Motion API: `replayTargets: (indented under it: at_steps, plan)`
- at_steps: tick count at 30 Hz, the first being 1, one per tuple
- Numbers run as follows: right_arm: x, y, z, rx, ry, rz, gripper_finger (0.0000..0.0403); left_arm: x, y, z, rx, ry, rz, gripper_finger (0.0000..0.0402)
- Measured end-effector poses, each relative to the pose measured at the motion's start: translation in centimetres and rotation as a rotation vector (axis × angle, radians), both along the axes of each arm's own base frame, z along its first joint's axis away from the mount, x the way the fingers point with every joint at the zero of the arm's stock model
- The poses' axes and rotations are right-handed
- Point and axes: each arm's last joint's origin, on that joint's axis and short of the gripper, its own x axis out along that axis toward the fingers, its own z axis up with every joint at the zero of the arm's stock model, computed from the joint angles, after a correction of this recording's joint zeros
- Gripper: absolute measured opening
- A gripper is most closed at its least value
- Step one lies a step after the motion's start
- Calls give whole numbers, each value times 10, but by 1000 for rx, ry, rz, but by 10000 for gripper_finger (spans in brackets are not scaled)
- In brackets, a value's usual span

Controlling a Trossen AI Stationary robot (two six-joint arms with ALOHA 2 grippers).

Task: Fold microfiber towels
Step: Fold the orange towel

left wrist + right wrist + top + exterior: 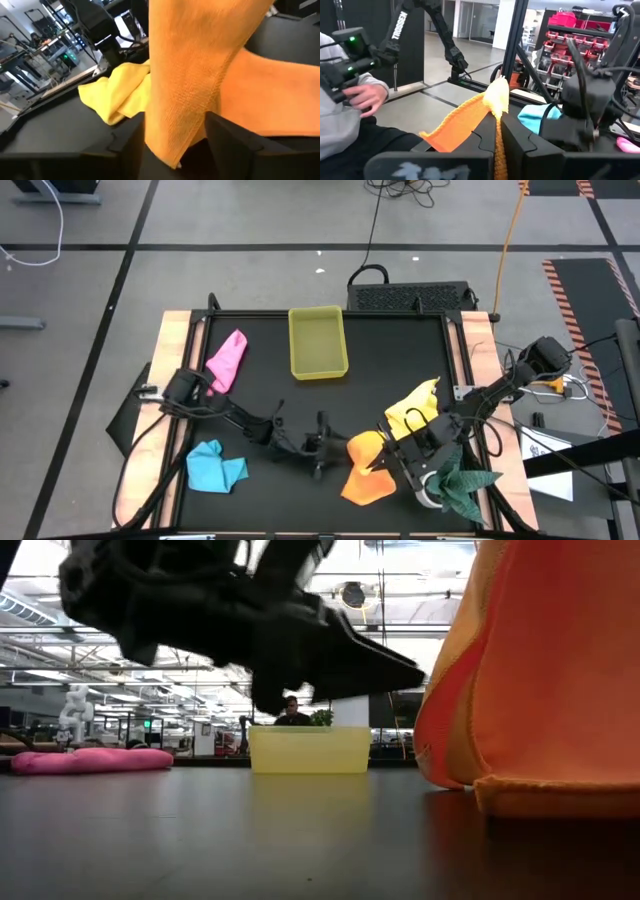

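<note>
At the near edge of the desk [380, 380], the orange towel [365, 470] is being lifted between the two hands, its lower part lying on the dark surface and a peak rising off it. The right hand [498, 131] is pinching the upper edge of that towel with its fingers closed tight on the cloth. The left hand [332, 448] is sitting just beside the towel's left edge; in its wrist view a hanging fold of orange cloth is passing between its two fingers [227, 137], which are standing wide and apart from the cloth on either side. A dark green cloth [462, 485] is lying crumpled at the near right corner, just beside the right arm. The light blue towel [213, 466] is resting bunched near the near left edge, well apart from the orange one, with bare desk between them. Just behind the right hand, the yellow towel [413, 412] is lying crumpled, close to the orange towel. Farther back on the left, the pink towel [228, 360] is lying as a long bunch near the left edge. The yellow tray [318, 368] is sitting toward the far edge, with open dark surface stretching between it and the hands. In the right wrist view, a person's hand [366, 96] in a grey sleeve is holding a device beside the desk
</note>
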Motion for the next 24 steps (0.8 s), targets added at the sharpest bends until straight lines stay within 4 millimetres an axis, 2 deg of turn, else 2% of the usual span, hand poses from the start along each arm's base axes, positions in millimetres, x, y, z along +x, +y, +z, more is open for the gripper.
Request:
replayTargets:
  at_steps: [4,8,12,19,21,24]
  plan:
    - [0,0,1,4,-7,0,6,18,-3,-13,45,9,52,256]
    - [0,0,1,7,-11,0,6,29,-6,-14,88,18,126,249]
    - [0,1,1,6,-11,3,6,34,-2,-15,81,71,158,191]
    - [-4,7,1,-16,-23,30,6,35,2,-15,73,107,192,20]
    - [-5,8,1,-16,-23,36,6,30,-2,-9,108,138,217,12]
    - [-6,10,1,-16,-23,40,6,16,-15,18,196,190,253,7]
